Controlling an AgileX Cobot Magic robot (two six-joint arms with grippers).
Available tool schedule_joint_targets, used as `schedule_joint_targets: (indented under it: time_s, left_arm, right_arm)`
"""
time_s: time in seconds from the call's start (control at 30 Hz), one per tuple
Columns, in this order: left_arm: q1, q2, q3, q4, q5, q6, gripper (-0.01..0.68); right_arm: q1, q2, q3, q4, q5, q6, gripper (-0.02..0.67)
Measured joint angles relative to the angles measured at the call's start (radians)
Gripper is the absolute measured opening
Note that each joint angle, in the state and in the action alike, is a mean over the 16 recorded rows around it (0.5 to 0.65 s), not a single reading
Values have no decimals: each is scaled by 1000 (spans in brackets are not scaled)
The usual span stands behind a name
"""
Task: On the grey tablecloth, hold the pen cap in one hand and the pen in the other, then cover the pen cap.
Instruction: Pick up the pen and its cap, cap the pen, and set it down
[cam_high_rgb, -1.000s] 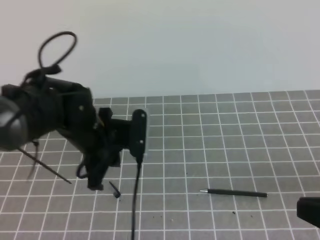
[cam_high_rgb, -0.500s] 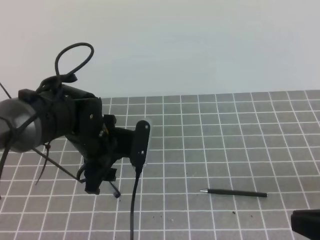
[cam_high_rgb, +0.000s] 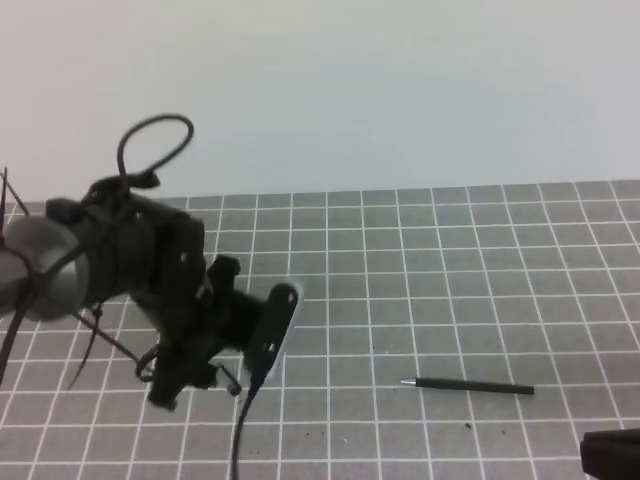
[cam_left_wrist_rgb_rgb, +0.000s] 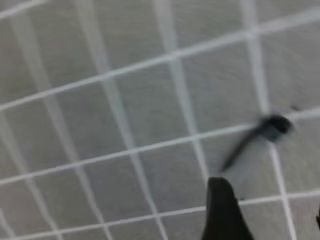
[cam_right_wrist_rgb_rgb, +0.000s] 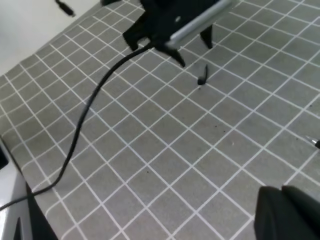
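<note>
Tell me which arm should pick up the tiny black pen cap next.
Left. The left gripper hangs open right beside the tiny black pen cap on the grey gridded tablecloth, while the right gripper sits shut at the far corner.

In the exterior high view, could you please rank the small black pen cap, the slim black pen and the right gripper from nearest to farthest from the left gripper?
1. The small black pen cap, on the grey gridded tablecloth beside the open left gripper.
2. The slim black pen, lying right of centre.
3. The right gripper, at the bottom right corner.
</note>
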Motion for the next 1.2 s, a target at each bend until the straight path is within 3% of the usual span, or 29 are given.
schedule_joint_targets:
  time_s: [0.37,0.7,1.2]
  left_arm:
    - [1,-1,113,104,-147,136,377]
    - [1,9,129,40,-192,182,369]
    - [1,44,129,-25,-200,152,245]
  right_arm:
    - [7,-1,-1,-6,48,19,8]
    - [7,-1,0,-8,60,24,8]
    - [7,-1,0,-9,60,25,8]
